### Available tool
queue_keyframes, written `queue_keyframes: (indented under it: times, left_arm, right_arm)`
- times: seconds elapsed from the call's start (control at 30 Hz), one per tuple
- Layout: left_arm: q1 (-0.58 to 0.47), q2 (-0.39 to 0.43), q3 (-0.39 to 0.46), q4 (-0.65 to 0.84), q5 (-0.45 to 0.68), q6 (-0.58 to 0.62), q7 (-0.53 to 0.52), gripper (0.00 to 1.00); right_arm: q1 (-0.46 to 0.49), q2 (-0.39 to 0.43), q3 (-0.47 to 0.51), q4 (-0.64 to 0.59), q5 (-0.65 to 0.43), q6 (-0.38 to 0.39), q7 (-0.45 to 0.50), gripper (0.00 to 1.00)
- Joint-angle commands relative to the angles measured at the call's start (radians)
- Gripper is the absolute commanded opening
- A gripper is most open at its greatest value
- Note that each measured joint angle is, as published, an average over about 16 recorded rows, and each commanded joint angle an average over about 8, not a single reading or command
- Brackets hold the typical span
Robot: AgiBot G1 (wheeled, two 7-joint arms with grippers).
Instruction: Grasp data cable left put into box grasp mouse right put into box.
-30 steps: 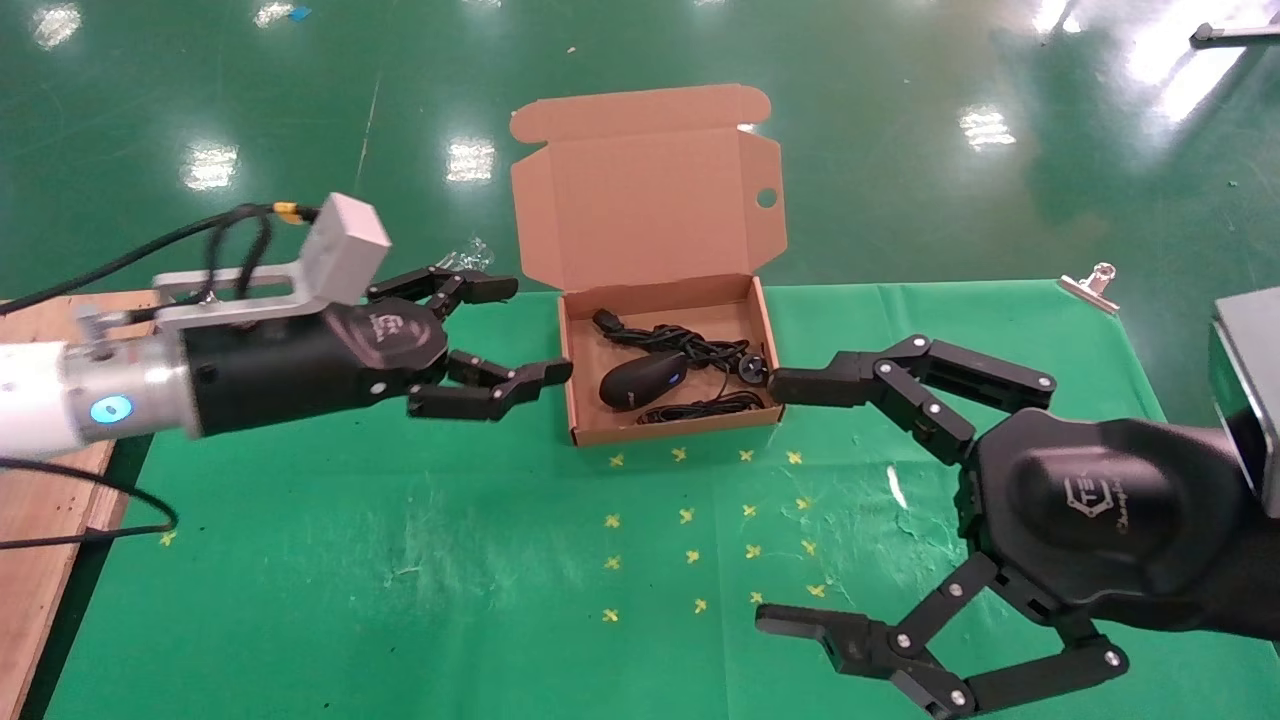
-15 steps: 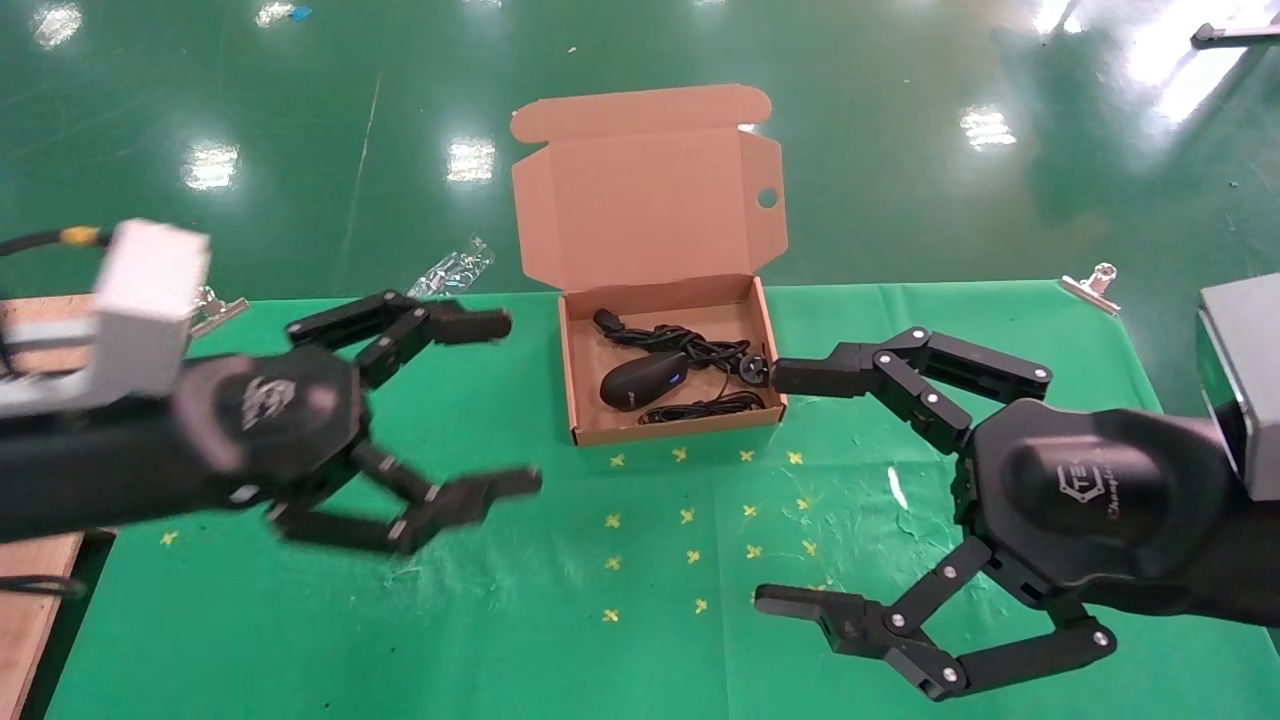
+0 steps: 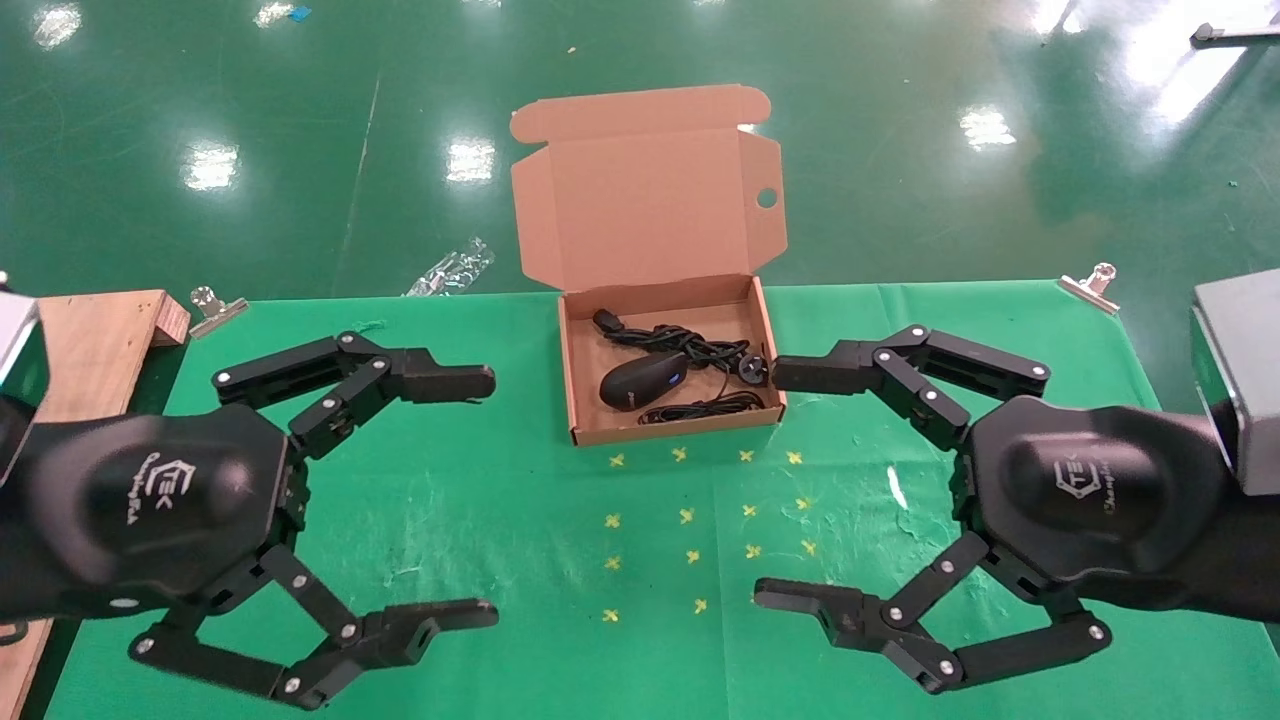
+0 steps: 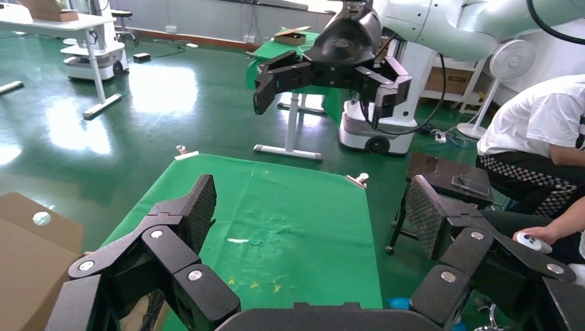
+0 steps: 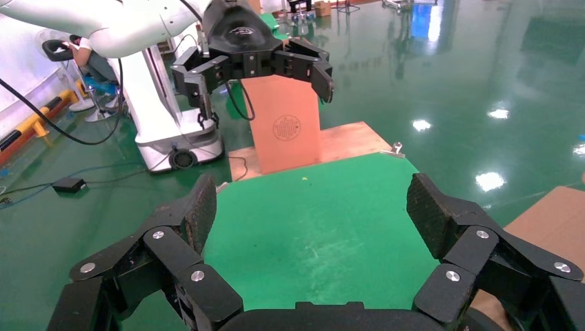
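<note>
Both things, the glossy black oval mouse and the coiled black data cable, are lying inside the shallow brown cardboard box near the bench's far edge; the left pincer and right pincer are hanging apart and empty, so nothing seems left to grasp.

My left tool and right tool hang spread wide over the tabletop, well apart, leaving bare green cloth between them up to the box. The box is open on top; its lid stands upright along the far wall. Inside, the mouse and cable fill most of the floor. My right tool's upper finger sits just beside the box's right wall.
</note>
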Motion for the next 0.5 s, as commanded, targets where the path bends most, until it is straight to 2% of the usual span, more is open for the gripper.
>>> queue_keyframes:
  times: [0.03, 0.5]
  left_arm:
    - [-0.002, 0.002, 0.003, 0.004, 0.003, -0.003, 0.000, 1.00]
    - [-0.013, 0.013, 0.015, 0.020, 0.021, -0.019, -0.002, 1.00]
  right_arm:
    - [0.000, 0.000, 0.000, -0.001, 0.000, 0.000, 0.000, 1.00]
    - [0.001, -0.001, -0.001, -0.002, -0.001, 0.001, 0.000, 1.00]
